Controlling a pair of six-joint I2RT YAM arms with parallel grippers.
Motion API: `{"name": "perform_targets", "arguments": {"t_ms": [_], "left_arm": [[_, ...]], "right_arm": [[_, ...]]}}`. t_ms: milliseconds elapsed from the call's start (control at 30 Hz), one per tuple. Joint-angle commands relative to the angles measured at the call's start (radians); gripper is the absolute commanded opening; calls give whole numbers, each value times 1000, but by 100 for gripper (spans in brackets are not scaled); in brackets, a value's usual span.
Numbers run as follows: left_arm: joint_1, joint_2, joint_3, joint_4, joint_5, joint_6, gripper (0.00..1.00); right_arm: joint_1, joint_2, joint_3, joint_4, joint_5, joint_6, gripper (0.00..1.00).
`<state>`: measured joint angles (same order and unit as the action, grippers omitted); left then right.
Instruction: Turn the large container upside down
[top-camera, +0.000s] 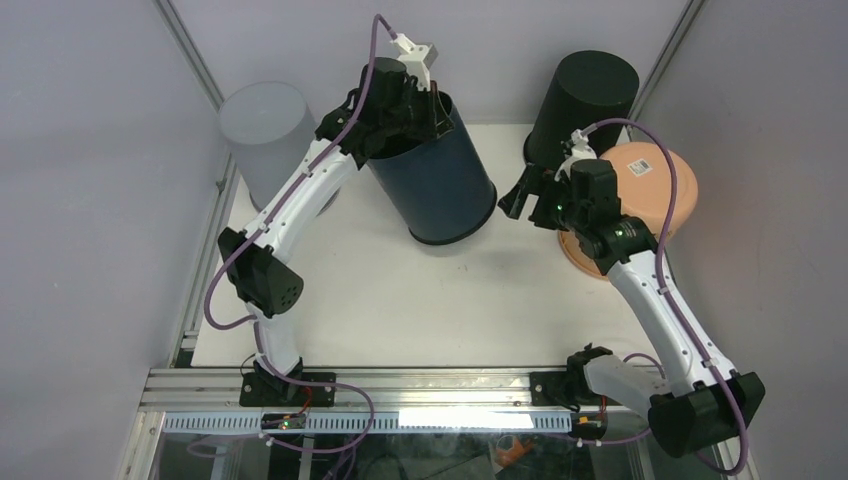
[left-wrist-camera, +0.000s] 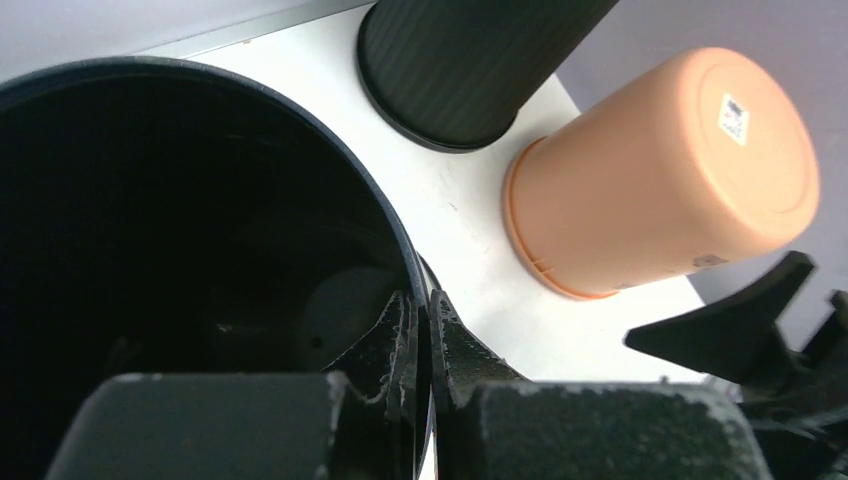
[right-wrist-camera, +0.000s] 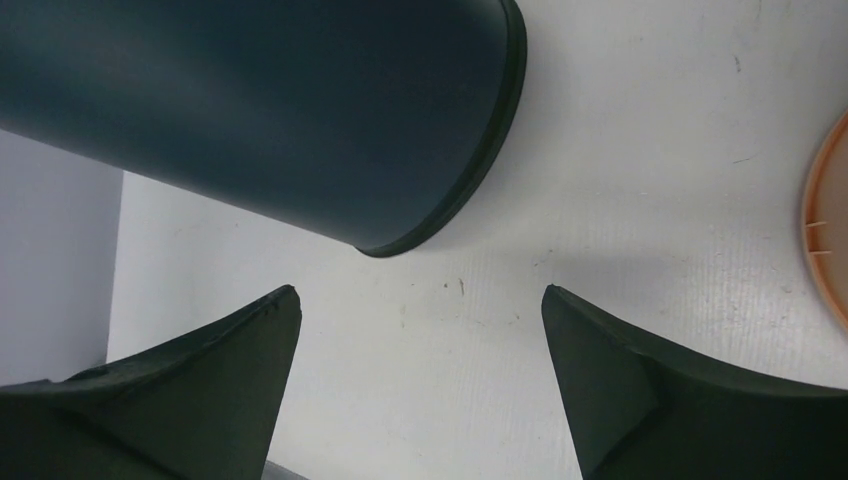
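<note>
The large container (top-camera: 440, 185) is dark blue and leans over at the back middle of the table. My left gripper (top-camera: 438, 108) is shut on its upper rim. The left wrist view looks into the dark inside of the large container (left-wrist-camera: 180, 230), with the thin rim pinched between my left gripper (left-wrist-camera: 422, 300) jaws, one finger inside and one outside. My right gripper (top-camera: 525, 198) hovers open just right of the container's lower end, touching nothing. In the right wrist view the container's wall (right-wrist-camera: 260, 100) lies beyond my right gripper (right-wrist-camera: 420, 295), with bare table between the fingers.
A grey container (top-camera: 265, 125) stands upside down at the back left. A black ribbed container (top-camera: 585, 95) and an orange one (top-camera: 650, 190) stand bottom-up at the back right, close behind my right arm. Both also show in the left wrist view: black container (left-wrist-camera: 470, 60), orange container (left-wrist-camera: 660, 170). Grey walls enclose the table.
</note>
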<state>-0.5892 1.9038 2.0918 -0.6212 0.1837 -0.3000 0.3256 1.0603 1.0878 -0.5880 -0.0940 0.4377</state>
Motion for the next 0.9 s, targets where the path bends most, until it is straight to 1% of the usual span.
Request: {"name": "perform_targets", "arguments": {"t_ms": [0,133,233,300,400,500,567,600,667,700,733,800,867], "left_arm": [[7,-175,-1,252,73,-94,0],[45,-225,-81,332,107,-148,0],[86,-243,-139,369,130,-192,0],[107,-244,-154,393,175,-230,0],[109,-244,-150,418,202,-251,0],[108,-249,-146,421,198,-251,0],[109,-252,-147,421,201,-253,0],[109,-253,-147,421,203,-255,0],[108,-255,-147,422,208,-255,0],[109,-256,-148,422,209,-255,0],[108,-256,-146,422,210,-255,0],[109,-259,-144,421,211,-258,0],[108,-261,-137,421,217,-262,0]], "right_arm": [[-34,-49,-42,127,-129,58,94],[-59,-49,-77,181,-228,100,93],[-76,-55,-133,276,-310,184,92],[-80,-56,-191,388,-359,262,91],[-79,-60,-289,565,-394,372,90],[-80,-71,-389,728,-380,462,91],[-80,-74,-460,859,-379,484,91],[-80,-69,-496,931,-385,564,91],[-77,-61,-559,1074,-398,626,89],[-69,-61,-580,1115,-392,636,88],[-60,-65,-589,1121,-381,618,88],[-43,-81,-595,1090,-339,566,87],[-36,-100,-618,1101,-297,534,87]]}}
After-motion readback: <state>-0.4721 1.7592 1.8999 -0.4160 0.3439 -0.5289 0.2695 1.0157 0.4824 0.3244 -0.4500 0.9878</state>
